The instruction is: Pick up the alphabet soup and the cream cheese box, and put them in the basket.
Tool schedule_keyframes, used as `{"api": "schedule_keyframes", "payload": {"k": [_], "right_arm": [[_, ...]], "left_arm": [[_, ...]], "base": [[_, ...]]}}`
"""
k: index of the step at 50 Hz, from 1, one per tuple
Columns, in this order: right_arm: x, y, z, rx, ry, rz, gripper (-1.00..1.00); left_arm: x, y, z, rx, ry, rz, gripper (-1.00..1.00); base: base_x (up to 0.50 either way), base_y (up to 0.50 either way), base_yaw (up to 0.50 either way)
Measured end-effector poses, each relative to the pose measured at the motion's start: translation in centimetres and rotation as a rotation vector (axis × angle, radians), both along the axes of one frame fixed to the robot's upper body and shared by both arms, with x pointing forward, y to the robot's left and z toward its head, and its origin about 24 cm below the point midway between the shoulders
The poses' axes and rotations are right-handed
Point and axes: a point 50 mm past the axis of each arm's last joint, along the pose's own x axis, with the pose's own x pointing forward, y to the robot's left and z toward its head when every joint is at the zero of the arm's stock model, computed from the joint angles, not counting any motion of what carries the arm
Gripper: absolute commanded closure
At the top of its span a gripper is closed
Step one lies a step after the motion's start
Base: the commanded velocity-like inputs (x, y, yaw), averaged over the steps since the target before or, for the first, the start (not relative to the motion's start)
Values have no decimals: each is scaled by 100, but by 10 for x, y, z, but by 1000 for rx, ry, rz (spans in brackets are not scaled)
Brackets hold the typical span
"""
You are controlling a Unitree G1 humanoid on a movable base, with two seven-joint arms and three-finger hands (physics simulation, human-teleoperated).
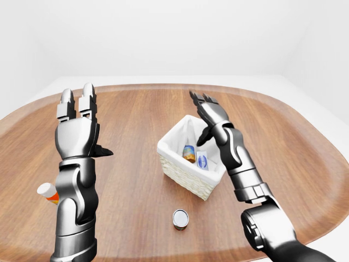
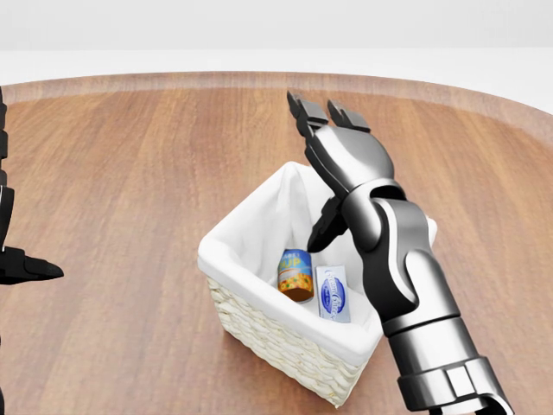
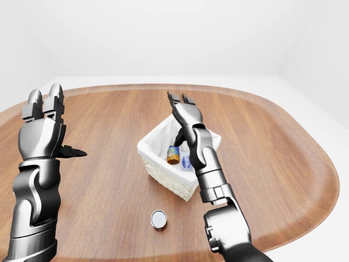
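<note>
**Both items in basket**

Alphabet soup point(image 2: 295, 275) and cream cheese box point(image 2: 333, 294) sit side by side inside the basket point(image 2: 259, 324). Right hand point(image 2: 339, 149) spread open above the basket, holding nothing. Left hand point(image 1: 78, 117) raised, fingers extended, empty.

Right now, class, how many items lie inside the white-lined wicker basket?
2: the alphabet soup can left, the cream cheese box right, inside the white-lined wicker basket. The robot's arm may hide more.
</note>
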Motion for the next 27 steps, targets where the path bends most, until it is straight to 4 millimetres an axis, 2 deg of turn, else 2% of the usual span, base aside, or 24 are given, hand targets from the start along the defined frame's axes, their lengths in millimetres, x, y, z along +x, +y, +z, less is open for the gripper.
{"api": "schedule_keyframes", "payload": {"k": [17,27], "right_arm": [[-11,3,46,-99,-106,28,-100],[-10,-2,67,-34,-211,7,-100]], "left_arm": [[0,0,0,0,0,-1,-100],[1,0,0,0,3,-2,-100]], "base": [[0,0,0],[0,0,0]]}}
